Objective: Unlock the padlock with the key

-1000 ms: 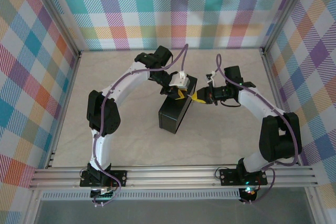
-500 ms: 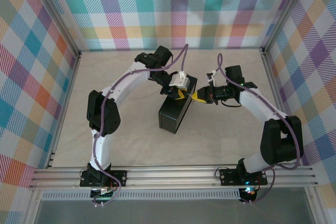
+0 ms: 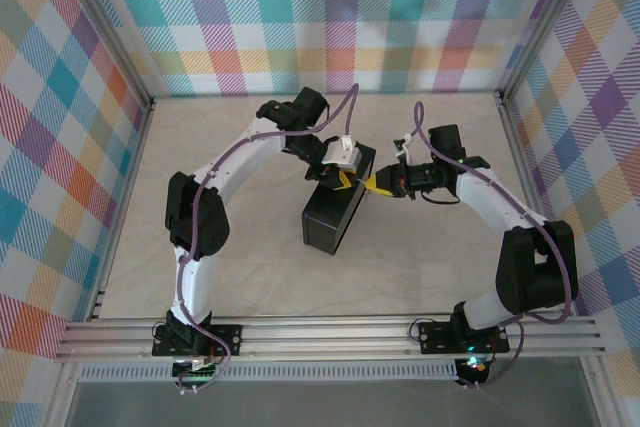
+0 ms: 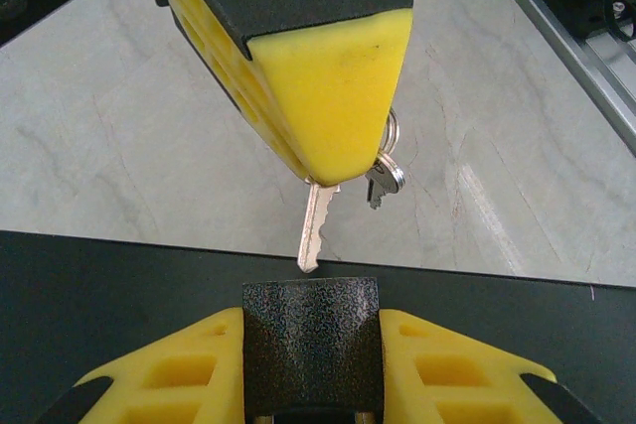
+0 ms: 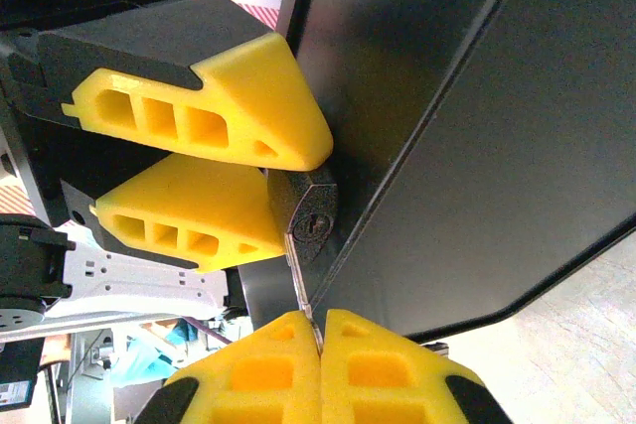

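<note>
Nothing shifted, left hand (image 3: 343,171) grips padlock (image 4: 311,340), right hand (image 5: 319,323) (shut) pinches key (image 4: 314,225) just before it

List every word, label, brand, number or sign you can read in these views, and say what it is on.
No readable text anywhere.
padlock: speckled black body, no lettering; around its keyhole, seen from the right wrist, nothing legible.
key: bare blade; head hidden in the right gripper.
black box: plain.
</note>
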Robot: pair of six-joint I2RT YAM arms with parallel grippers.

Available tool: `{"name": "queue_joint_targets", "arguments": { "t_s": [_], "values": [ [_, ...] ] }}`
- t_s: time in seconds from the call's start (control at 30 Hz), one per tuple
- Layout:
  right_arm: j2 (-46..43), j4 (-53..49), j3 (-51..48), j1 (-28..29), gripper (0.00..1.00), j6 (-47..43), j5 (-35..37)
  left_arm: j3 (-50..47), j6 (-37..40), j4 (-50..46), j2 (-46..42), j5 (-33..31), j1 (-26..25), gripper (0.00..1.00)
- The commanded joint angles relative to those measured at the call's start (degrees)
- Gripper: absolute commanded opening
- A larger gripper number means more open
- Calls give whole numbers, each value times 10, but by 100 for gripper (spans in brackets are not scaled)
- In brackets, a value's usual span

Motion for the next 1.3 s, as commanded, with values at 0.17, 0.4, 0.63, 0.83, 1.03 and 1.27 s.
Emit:
{"name": "queue_joint_targets", "arguments": {
  "t_s": [0.17,0.4,0.63,0.83,1.03,1.27],
  "values": [
    [8,9,11,-1,4,-18,-16,-19,10,-38,-5,-3,2,27],
    [2,4,2,-4,4,-25,1,-24,9,-37,-7,1,6,27],
    [11,15,9,0,4,-17,-11,-27,10,-34,-11,2,6,27],
    [16,9,15,6,4,-22,-7,-26,9,-34,-9,3,6,27],
    [14,8,9,6,4,-25,-7,-27,11,-35,-9,3,6,27],
    [23,6,21,11,4,-28,-17,-27,13,-37,-10,5,6,27]
  ]
}}
